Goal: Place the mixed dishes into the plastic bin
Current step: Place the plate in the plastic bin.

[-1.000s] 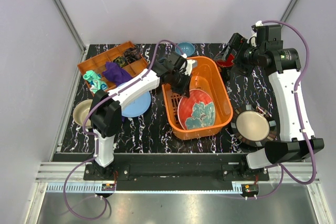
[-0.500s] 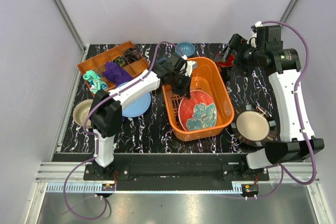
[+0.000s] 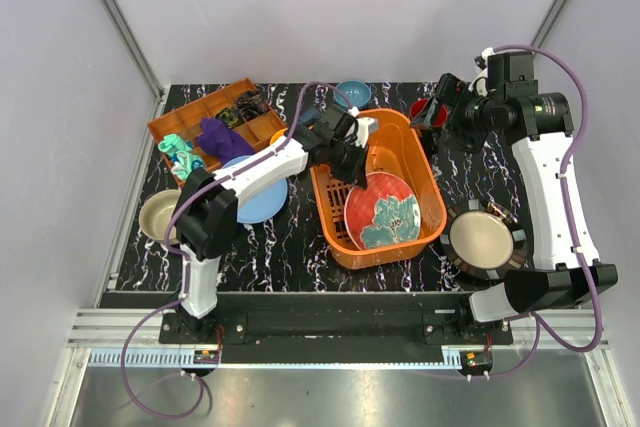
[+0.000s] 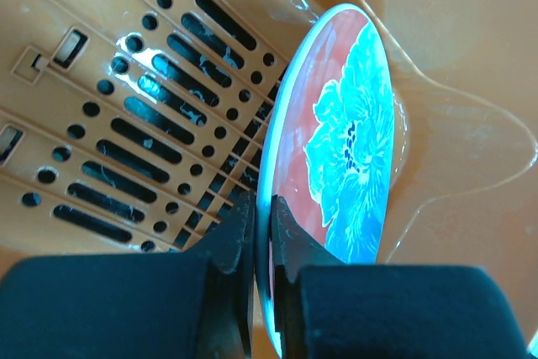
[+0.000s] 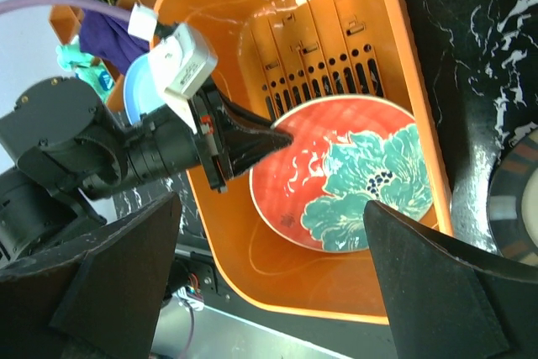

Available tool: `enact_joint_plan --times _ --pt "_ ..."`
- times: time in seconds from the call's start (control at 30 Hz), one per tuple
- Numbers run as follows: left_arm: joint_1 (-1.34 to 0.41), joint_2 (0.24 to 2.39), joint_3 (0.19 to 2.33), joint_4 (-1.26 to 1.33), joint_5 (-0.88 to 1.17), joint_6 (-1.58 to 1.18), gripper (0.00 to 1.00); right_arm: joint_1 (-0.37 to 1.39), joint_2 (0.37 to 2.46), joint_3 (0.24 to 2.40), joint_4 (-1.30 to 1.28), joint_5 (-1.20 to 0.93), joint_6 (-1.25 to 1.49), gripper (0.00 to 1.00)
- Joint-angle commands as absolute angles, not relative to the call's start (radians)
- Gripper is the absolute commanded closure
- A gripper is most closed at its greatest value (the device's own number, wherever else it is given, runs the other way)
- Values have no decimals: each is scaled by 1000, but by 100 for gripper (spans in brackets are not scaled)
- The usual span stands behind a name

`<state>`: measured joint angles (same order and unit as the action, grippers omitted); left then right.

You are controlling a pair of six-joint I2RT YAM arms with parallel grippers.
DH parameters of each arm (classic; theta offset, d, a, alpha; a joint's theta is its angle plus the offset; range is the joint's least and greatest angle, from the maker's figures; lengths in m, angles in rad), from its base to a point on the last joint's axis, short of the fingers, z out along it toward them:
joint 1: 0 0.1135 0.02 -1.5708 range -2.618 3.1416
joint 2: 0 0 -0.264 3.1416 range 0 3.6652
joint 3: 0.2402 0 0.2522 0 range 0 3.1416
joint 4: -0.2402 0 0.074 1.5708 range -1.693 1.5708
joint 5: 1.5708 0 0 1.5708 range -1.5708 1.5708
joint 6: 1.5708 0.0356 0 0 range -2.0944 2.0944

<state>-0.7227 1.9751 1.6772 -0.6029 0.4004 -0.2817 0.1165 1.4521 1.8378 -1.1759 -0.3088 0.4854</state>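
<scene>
My left gripper (image 3: 352,169) reaches down into the orange plastic bin (image 3: 432,187) and is shut on the rim of the red-and-green plate (image 3: 385,212). The left wrist view shows both fingers pinching the plate (image 4: 353,140) edge-on above the bin's slotted bottom (image 4: 126,124). The plate's far edge leans toward the bin's near right wall. My right gripper (image 3: 432,112) hangs open over the back right, next to the red mug (image 3: 418,109). In its view, the plate (image 5: 345,178) and the left gripper (image 5: 269,136) sit below it.
A small blue bowl (image 3: 352,93) stands behind the bin. Left of the bin lie a light blue plate (image 3: 258,202) and a beige bowl (image 3: 157,215). A dark striped-rim plate (image 3: 483,237) is at the near right. The compartment tray (image 3: 190,117), purple cloth (image 3: 220,137) and teal toy (image 3: 178,152) are at the back left.
The left gripper has shifted slightly right inside the bin, carrying the red-and-green plate rightward. The right gripper has drifted a little.
</scene>
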Motion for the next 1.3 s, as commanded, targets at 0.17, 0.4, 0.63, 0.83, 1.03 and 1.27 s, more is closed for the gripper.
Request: enact_joint_plan --times 0.17,0.4,0.63,0.83,1.03,1.27 --pt "-736 2043 1638 -477 371 -249 95 112 1419 1833 -1239 -334 448 0" --pt "-721 2069 1611 -420 405 -227 95 112 1410 1822 -1250 -344 474 0" --pt "-689 2075 1529 -279 555 -250 94 112 1404 1815 -1276 -345 485 0" --pt "-661 2100 1505 -233 623 -235 93 112 1414 1827 -1299 -337 486 0" --pt "-634 2141 1517 -210 656 -222 93 112 1416 1825 -1316 -331 491 0" --pt "-634 2194 1595 -259 637 -172 92 112 1408 1818 -1333 -321 489 0"
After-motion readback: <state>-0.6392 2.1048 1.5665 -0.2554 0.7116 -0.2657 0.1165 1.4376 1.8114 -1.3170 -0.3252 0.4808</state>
